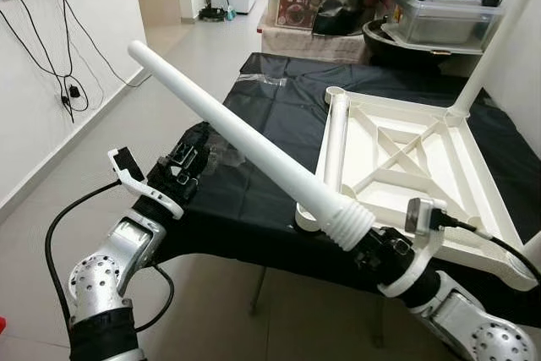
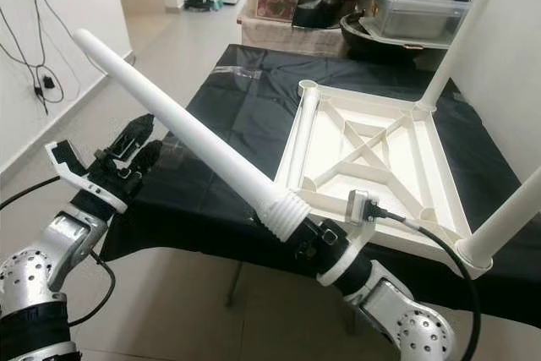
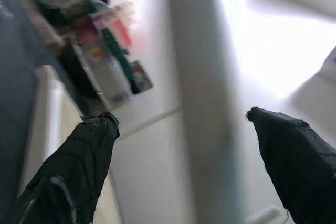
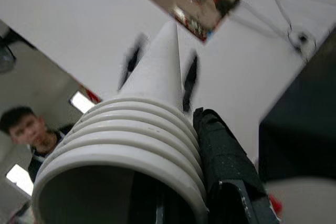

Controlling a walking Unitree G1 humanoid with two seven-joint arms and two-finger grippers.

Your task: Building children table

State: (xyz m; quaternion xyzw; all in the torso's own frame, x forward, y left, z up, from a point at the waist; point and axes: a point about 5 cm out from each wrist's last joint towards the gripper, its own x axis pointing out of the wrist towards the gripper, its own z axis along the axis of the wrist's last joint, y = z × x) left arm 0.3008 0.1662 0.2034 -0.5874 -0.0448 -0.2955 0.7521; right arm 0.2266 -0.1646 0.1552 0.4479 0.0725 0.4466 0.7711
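The black-covered counter (image 1: 254,183) carries the upturned white tabletop (image 1: 406,158), lying toward three o'clock with legs standing in its far and near corners; a loose white leg (image 1: 245,145) slants from five o'clock up toward ten o'clock above the counter's near edge; the right gripper (image 2: 308,243) has its fingers clamped on the leg's ribbed threaded end; the left gripper (image 1: 190,158) sits at eight o'clock, fingers apart either side of the shaft.

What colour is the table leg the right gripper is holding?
White: the table leg with its ribbed screw end, held by the right gripper, shows best in the left eye view.
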